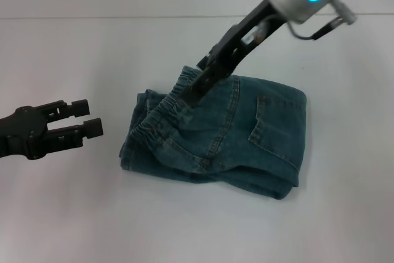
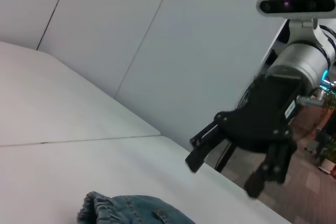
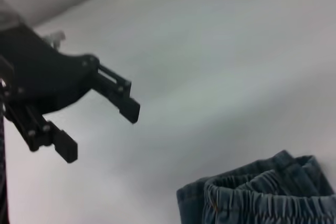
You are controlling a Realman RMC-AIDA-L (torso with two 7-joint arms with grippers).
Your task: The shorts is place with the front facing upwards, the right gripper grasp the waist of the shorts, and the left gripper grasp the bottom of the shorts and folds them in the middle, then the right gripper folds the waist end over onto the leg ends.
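The blue-green denim shorts (image 1: 246, 133) lie folded in a compact bundle at the middle of the table. The gathered waist (image 1: 165, 108) sits on top at the bundle's left end, over the layers beneath; the leg ends are hidden. My right gripper (image 1: 196, 84) reaches down from the upper right and hovers just over the waist. In the left wrist view the right gripper (image 2: 227, 174) is open and holds nothing, above the shorts (image 2: 128, 209). My left gripper (image 1: 91, 117) stands open to the left of the shorts, apart from them. It also shows in the right wrist view (image 3: 100, 132).
The white table (image 1: 55, 214) stretches all around the shorts, with a seam line (image 1: 92, 18) across the back. A pale wall rises behind it. Nothing else stands on the table.
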